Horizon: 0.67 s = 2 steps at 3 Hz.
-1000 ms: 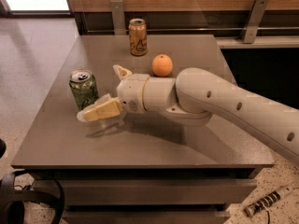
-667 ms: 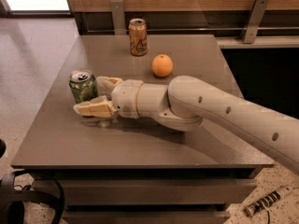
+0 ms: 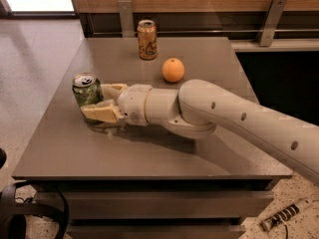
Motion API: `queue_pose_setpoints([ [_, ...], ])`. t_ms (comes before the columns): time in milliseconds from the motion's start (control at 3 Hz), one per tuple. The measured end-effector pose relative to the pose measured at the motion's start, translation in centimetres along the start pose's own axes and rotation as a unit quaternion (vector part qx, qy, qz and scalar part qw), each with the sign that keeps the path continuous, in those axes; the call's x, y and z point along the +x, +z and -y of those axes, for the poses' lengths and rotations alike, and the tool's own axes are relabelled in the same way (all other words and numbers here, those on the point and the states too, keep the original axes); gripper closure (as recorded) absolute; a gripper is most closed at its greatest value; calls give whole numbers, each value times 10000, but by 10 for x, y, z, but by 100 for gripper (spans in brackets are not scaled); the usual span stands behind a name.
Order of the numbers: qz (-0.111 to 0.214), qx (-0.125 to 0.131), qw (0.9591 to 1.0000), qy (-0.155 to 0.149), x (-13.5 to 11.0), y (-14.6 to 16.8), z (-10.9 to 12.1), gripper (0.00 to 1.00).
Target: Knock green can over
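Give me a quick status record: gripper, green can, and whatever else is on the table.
gripper: low at the table's left side, closing, one finger in front of the green can, the other behind it to the right
green can: standing, not on its side
task state: knock not yet done
orange-tan can: upright near the back edge
orange: between the arm and the orange-tan can
table: grey top

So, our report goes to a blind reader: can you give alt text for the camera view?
The closing gripper sits against an upright green can on a grey table. An orange and a tan can sit further back.
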State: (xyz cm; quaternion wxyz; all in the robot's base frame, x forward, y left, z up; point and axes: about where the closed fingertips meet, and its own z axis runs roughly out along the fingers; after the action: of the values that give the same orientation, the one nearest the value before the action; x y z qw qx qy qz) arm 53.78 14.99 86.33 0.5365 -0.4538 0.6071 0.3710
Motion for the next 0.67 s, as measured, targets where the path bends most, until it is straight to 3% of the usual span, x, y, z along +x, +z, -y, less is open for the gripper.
queue_pose_setpoints([
  [333,2,-16,10000,-7,-1,1,-1,100],
  [667,-46,-14,10000,-18,-2,0,-1,100],
])
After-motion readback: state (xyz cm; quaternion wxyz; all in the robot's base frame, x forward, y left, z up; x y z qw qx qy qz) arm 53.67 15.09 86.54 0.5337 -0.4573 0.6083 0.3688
